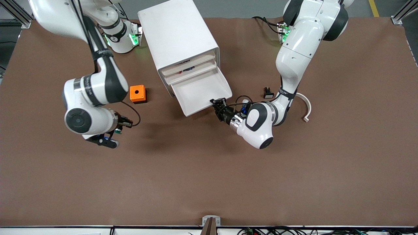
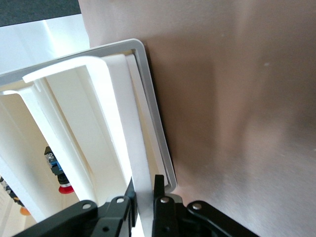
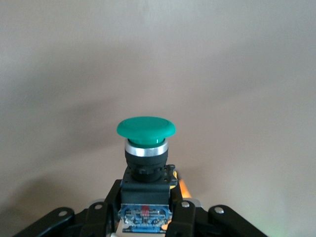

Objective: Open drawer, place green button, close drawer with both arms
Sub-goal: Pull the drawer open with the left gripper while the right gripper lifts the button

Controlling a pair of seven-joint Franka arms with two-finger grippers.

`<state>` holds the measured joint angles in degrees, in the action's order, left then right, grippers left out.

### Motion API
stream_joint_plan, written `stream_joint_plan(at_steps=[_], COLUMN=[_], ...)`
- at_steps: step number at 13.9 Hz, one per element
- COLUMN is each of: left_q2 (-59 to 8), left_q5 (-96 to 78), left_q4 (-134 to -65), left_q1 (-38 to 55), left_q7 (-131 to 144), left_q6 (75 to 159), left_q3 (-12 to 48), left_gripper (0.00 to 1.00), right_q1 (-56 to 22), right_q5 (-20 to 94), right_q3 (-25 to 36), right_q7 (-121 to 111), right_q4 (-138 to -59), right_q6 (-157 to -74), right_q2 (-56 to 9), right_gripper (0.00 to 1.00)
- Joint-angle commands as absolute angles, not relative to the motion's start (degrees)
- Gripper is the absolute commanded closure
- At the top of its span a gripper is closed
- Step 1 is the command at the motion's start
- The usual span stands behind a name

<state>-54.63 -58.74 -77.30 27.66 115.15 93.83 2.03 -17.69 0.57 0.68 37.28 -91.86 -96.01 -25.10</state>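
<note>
drawer (image 1: 199, 93) open, my left gripper (image 1: 218, 105) clamped on its front lip | right gripper (image 3: 148, 207) holds button (image 3: 146, 129) over the table | placing, closing left

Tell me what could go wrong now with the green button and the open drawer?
The right gripper holds the button only by its base, over bare table, so it might tip or slip on the way over. The left gripper is shut on the rim of the bottom drawer, so the arms could bump when the button arrives. The drawer is wide, but a drop might miss.
</note>
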Motion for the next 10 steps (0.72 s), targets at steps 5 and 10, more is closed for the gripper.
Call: stream_joint_plan(at_steps=[5,10], left_q2=[-54.58,-52.13], left_q5=[-57.04,-53.09], left_q4=[-73.67,-69.17], left_q1=[23.82,22.42], left_q7=[104.94,98.72], left_q6=[93.08,89.74], left_q3=[0.18,-2.1], left_gripper=[0.0,0.0], right_q1=[-31.98,-38.92], right_q5=[8.23,14.94], right_q3=[0.88,0.88], right_q7=[73.87,90.14], right_q4=[-88.24,-89.03], right_q6=[-93.86,-106.05], right_q2=[-24.96,-26.01], right_gripper=[0.75,0.76])
